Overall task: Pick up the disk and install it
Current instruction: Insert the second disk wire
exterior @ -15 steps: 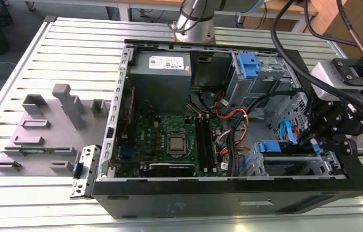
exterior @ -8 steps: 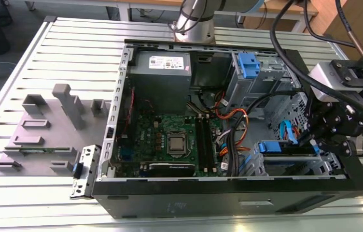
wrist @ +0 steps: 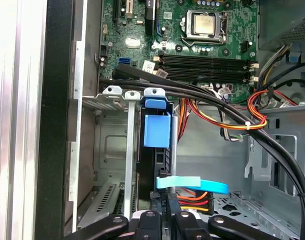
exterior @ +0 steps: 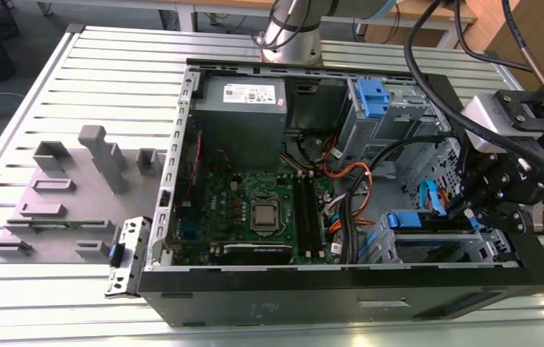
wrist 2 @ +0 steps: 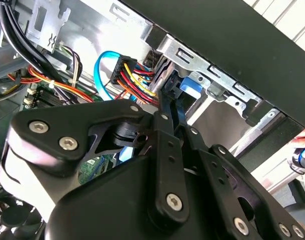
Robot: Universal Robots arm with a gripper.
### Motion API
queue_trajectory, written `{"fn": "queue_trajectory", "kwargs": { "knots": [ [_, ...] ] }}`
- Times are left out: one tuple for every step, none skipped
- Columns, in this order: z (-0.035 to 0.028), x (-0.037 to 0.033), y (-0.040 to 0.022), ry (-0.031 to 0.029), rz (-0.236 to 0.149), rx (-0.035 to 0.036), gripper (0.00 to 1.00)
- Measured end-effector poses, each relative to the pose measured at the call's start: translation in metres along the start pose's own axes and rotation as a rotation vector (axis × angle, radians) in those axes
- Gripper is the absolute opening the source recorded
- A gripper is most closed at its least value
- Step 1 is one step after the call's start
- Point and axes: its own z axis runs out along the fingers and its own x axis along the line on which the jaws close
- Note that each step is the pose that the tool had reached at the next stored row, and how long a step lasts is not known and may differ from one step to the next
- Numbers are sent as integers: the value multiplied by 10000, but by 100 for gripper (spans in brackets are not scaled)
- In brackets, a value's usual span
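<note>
Seeing, at the exterior view's left, a grey fixture tray [exterior: 50, 217] resting on the slatted tabletop [exterior: 108, 65], toward that edge. Moving rightward, finding an open computer case [exterior: 349, 300] lying on its side, motherboard [exterior: 252, 195] facing up. Further right, spotting the disk [exterior: 415, 219] sitting in a drive bay by the case's corner, toward the tabletop's edge on the exterior view's right. Standing on edge there, long axis running from its blue tab, which is pointing at the motherboard, back toward the claw [exterior: 489, 213]. Hovering right at the disk's rear end, grip state impossible to tell. Getting from the first wrist view what the exterior view is hiding: the disk [wrist: 156, 130] edge-on between bay rails, a light blue cable [wrist: 192, 184] crossing it just ahead of the claw [wrist: 165, 222].
</note>
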Motion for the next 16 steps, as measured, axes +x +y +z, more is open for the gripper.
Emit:
{"fn": "queue_trajectory", "kwargs": {
  "knots": [
    [1,0,0,0,0,0,17],
    [10,0,0,-4,0,0,17],
    [15,1,0,0,0,0,17],
    [18,1,-1,3,0,1,17],
    [18,1,0,2,0,0,17],
    [18,1,-1,3,0,0,17],
    [18,1,-1,3,0,0,17],
    [20,1,-1,0,0,0,17],
    [20,1,-1,0,0,0,17],
    [20,1,-1,0,0,0,17],
    [20,1,-1,-1,0,0,17],
    [22,1,-1,-5,0,0,18],
    [24,1,-1,-9,-1,-1,18],
    [24,1,-1,-7,0,0,18],
    [23,1,-1,-6,0,0,24],
    [23,1,0,-4,0,0,24]
  ]
}}
